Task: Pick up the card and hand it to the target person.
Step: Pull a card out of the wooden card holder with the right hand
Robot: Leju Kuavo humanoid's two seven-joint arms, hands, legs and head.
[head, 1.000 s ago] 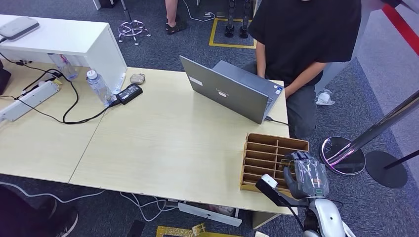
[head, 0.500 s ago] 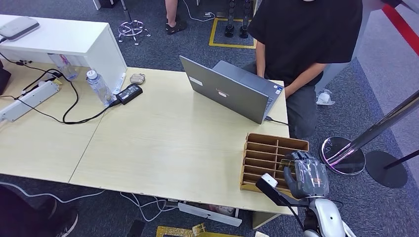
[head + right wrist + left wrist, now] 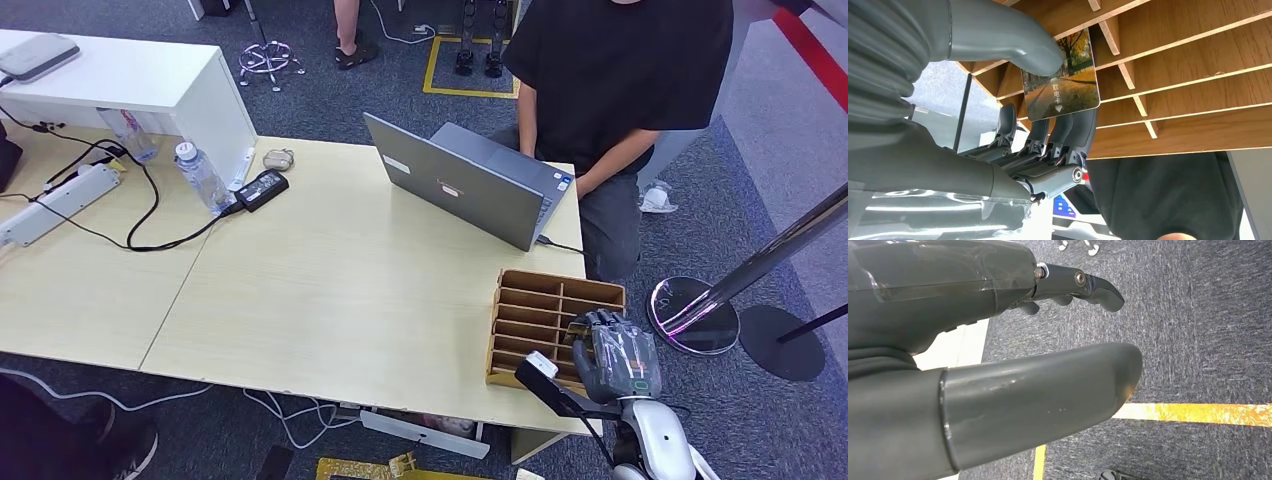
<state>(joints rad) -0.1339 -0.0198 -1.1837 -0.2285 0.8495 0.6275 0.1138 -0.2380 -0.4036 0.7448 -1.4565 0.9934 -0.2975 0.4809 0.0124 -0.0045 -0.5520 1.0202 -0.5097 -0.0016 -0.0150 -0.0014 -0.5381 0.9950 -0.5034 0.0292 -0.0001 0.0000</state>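
Right wrist view: right hand pinches the card between thumb and fingers, its far end still in the wooden rack, gripped at one edge so it slides free. Left hand hangs over carpet, fingers apart, empty.

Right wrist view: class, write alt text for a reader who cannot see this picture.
The robot's right hand pinches a card, printed with an autumn tree scene, between its thick grey thumb and darker fingers. Just behind it are the compartments of a wooden slotted organizer, with a person in black beyond.
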